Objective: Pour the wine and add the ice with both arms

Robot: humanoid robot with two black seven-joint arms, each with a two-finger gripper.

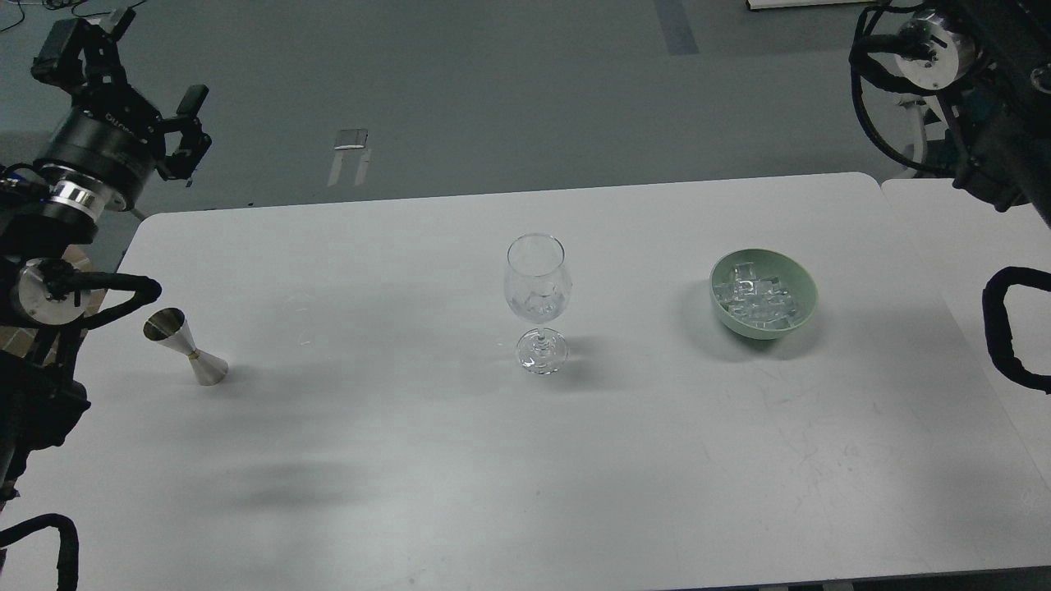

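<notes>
A clear stemmed wine glass [537, 283] stands upright near the middle of the white table [410, 460], with a bit of ice [538, 305] in its bowl. A green bowl [800, 289] to its right holds several clear ice cubes [754, 297]. My left gripper [127, 78] is raised beyond the table's far left corner, open and empty, well away from the glass. My right arm [977, 98] shows only as joints and cables at the top right; its gripper is out of view.
A steel double-cone jigger [185, 346] stands upright on the left side of the table, below my left arm. A second white table [969, 238] adjoins on the right. Black cable loops [998, 328] hang at the right edge.
</notes>
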